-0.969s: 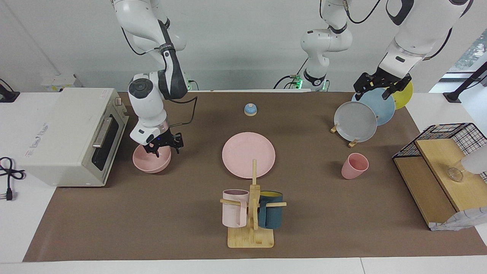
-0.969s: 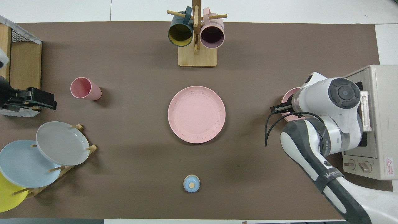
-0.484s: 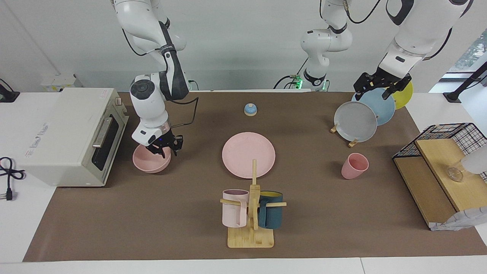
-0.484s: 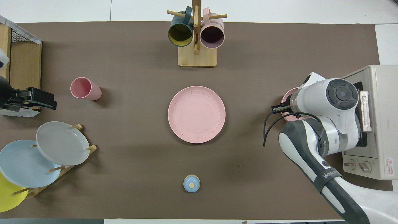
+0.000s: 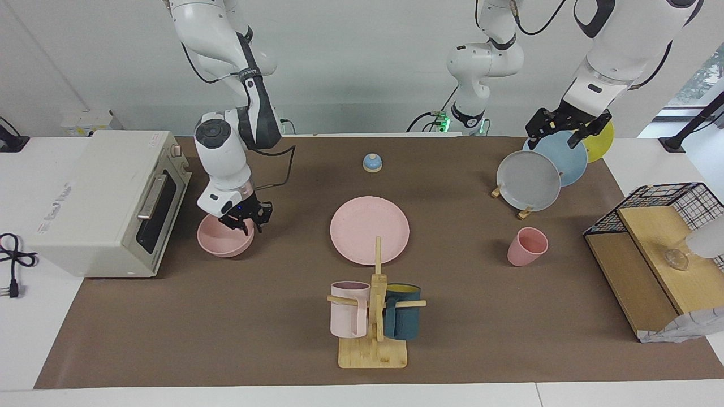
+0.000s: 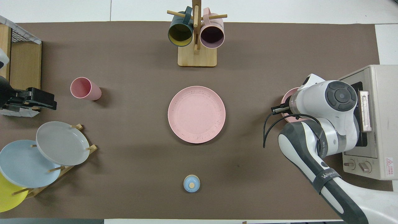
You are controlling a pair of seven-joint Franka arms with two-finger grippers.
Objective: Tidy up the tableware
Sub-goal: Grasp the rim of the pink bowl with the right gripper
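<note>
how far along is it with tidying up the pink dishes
Barely started: nothing is stacked. The plate lies bare mid-table, and the cup stands apart toward the left arm's end. In hand: the right gripper is down at the bowl's rim beside the toaster oven, but the bowl still sits on the table. The left gripper waits over the plate rack. Left: gathering bowl and cup, probably onto the plate.

In the overhead view the right arm's wrist covers most of the pink bowl (image 6: 286,99) and most of its gripper. The yellow plate (image 6: 7,197) is cut by the picture's edge, behind the blue plate (image 6: 21,163).
</note>
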